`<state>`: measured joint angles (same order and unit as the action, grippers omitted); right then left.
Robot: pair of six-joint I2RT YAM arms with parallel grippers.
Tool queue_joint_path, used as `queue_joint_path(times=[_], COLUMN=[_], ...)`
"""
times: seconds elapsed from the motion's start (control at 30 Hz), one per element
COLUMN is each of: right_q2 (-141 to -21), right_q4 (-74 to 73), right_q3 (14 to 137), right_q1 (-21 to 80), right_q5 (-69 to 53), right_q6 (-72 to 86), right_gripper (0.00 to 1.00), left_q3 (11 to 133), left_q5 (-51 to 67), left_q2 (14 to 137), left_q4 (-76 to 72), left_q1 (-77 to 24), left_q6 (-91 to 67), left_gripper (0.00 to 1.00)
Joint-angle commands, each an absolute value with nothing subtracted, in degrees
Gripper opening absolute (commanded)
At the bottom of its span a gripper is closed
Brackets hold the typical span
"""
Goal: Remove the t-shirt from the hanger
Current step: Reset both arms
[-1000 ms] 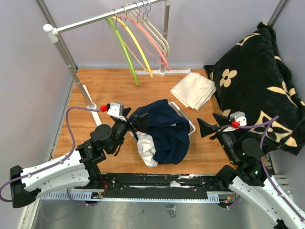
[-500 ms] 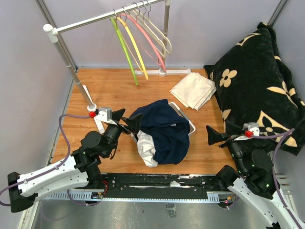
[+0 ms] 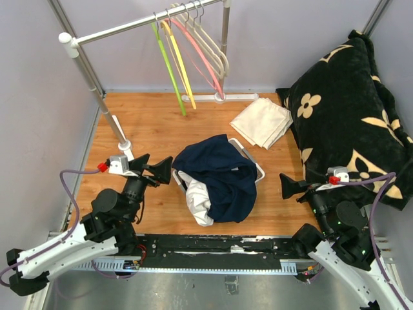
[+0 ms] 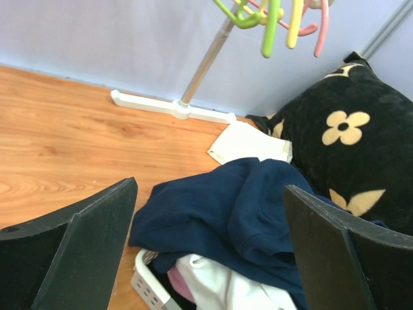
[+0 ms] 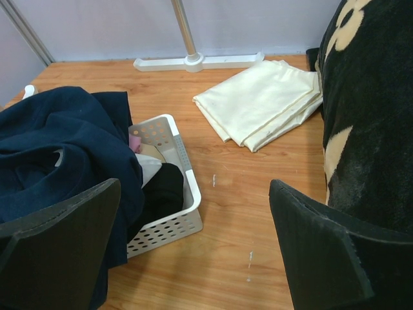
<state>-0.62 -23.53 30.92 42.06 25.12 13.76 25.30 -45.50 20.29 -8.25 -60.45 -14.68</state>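
1. left gripper (image 3: 153,169) has its jaws spread wide, holding nothing, just left of the navy t-shirt (image 3: 222,177).
2. right gripper (image 3: 288,185) is also spread and empty, to the right of the white basket (image 3: 259,170) and apart from it.
3. the t-shirt lies crumpled over the basket, off the hangers (image 3: 193,45) on the rail (image 3: 129,26).
4. a white garment (image 3: 197,200) spills out beneath it. a folded cream cloth (image 3: 261,123) lies further back, beside the black cushion (image 3: 348,110).

Black floral cushion (image 3: 342,116) at right; folded cream cloth (image 3: 261,123) just left of it; white basket (image 5: 171,226) mid-table; wooden table (image 3: 142,123).
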Motion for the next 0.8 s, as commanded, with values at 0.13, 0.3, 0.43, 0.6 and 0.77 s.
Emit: queue_joint_path(times=[0.13,0.3,0.43,0.6,0.77], right_q2=[0.0,0.0,0.0,0.0,0.0], right_q4=[-24.1,-23.9,-23.9,-23.7,-23.8], right_q3=[30.4,30.3,30.3,30.2,30.3], right_q1=[41.5,41.5,41.5,41.5,41.5], right_q5=[26.1,26.1,26.1,26.1,26.2], right_q6=[14.9,14.7,14.7,14.6,14.6], right_gripper=[0.98,0.98,0.98,0.98,0.98], left_q3=[23.1,22.9,22.8,22.5,22.3], left_q5=[-52.3,-53.4,-54.1,-54.4,-54.4], left_q2=[11.4,10.0,10.1,10.1,10.2], left_q4=[-2.3,-1.3,-1.5,-1.9,-2.7], left_q1=[-60.2,-60.2,-60.2,-60.2,-60.3], left_q6=[-15.0,-14.9,-14.9,-14.8,-14.4], left_gripper=[1.0,1.0,1.0,1.0,1.0])
